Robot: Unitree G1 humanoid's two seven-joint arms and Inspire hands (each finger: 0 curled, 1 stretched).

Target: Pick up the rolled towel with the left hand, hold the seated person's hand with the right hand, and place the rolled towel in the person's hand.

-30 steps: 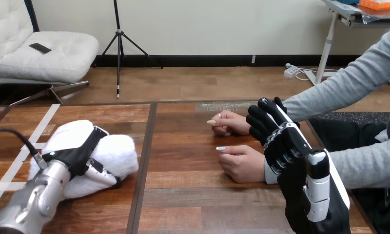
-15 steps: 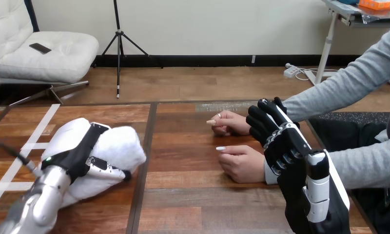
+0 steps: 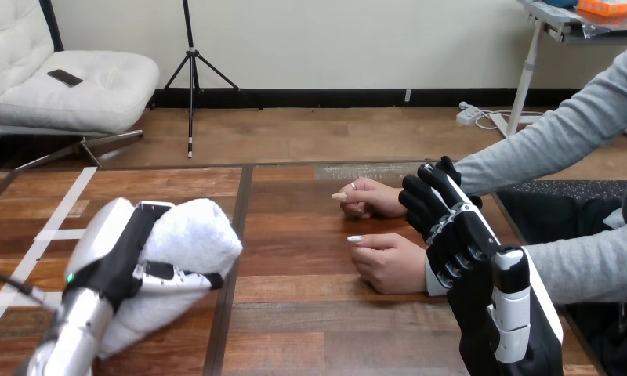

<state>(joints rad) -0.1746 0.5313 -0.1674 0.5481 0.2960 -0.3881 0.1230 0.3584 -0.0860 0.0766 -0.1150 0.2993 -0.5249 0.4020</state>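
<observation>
The white rolled towel [image 3: 191, 233] is at the left of the wooden table [image 3: 318, 329], with my left hand [image 3: 118, 252] shut on it, thumb across its front. The towel is tilted, its far end raised. Two of the person's hands rest on the table at the right: the near hand [image 3: 389, 263] lies loosely curled, knuckles up, and the far hand [image 3: 371, 197] is just behind it. My right hand [image 3: 461, 235] stands over the near hand's wrist with its fingers straight and pointing away. I cannot tell whether it touches the wrist.
A dark seam [image 3: 237, 235] runs front to back down the table between the towel and the person's hands. White tape strips [image 3: 50, 233] mark the table's left part. The person's grey sleeves [image 3: 577, 266] come in from the right edge.
My left hand has lifted and tilted the towel and carried it slightly right. My right hand and the person's hands have hardly moved.
</observation>
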